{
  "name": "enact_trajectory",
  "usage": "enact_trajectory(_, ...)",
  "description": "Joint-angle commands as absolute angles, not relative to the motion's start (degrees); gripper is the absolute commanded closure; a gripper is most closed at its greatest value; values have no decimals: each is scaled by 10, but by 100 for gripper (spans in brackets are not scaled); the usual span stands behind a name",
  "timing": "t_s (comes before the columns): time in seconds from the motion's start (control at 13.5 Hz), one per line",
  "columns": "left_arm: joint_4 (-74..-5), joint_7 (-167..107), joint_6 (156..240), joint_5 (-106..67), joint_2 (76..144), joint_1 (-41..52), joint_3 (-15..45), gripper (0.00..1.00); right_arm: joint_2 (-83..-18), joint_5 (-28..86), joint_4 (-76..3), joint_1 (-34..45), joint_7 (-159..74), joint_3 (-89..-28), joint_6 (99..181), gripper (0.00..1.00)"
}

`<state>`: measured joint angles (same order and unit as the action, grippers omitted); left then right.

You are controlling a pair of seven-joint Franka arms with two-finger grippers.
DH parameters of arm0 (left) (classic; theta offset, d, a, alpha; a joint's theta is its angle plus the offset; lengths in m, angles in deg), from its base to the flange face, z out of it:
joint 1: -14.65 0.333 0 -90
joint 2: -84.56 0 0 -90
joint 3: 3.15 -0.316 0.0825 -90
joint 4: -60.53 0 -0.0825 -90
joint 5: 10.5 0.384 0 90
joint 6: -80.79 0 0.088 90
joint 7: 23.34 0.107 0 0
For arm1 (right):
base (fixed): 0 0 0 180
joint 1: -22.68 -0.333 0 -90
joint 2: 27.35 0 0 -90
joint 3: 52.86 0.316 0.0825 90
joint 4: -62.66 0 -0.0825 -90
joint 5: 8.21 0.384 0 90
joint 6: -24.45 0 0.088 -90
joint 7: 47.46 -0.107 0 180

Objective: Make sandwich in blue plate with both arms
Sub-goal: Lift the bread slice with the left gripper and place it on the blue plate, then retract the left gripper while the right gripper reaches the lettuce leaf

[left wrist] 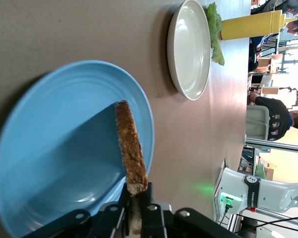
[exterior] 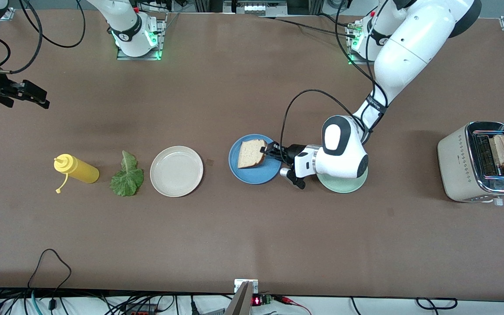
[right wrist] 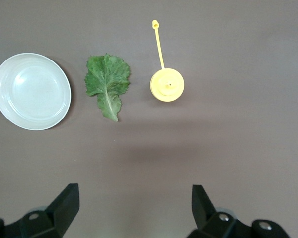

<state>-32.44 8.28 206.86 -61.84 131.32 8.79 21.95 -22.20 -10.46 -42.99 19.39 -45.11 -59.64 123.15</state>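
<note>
Bread first: from the front view, a square, light-brown toasted bread slice (exterior: 250, 153) with a porous crumb is held over the round, smooth medium-blue plate (exterior: 252, 174) mid-counter, its corner pinched by the black two-finger left gripper (exterior: 267, 151). The left arm's white wrist hangs over a pale green plate (exterior: 344, 186) beside the blue one. Toward the right arm's end sit a glossy beige plate (exterior: 176, 171), a ruffled green lettuce leaf (exterior: 126, 176) and a yellow plastic squeeze bottle (exterior: 77, 169) in a row, with bare brown counter (exterior: 252, 240) all round. A cream-and-chrome toaster (exterior: 479, 162) at the left arm's end holds another slice (exterior: 502, 149) in its slot. The right gripper (exterior: 31, 94) waits high over the counter's edge.

In the left wrist view, the slice (left wrist: 131, 148) is seen edge-on, crust showing, clamped narrowly between the fingers (left wrist: 146, 208) above the blue plate's (left wrist: 54, 163) raised rim.

In the right wrist view, the right gripper (right wrist: 131, 210) is spread wide and holds nothing, above open counter; the lettuce (right wrist: 108, 83), beige plate (right wrist: 32, 91) and bottle (right wrist: 167, 85) lie well apart from it.
</note>
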Motion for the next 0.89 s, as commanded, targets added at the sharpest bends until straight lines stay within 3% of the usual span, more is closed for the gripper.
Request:
enact_trajectory(0.0,-326,102,2059,-624,1290,103,207,0,-238,-110,-404,193,-453,-594,1223,0)
enact_trajectory(0.37,-318,86,1963,-390,1215,153,175,0,-257,-110,-408,193,-460,-594,1230,0)
enact_trajectory(0.81,-292,-1,1858,-34,1115,158,162,0,-387,-93,-409,152,-460,-594,1312,0)
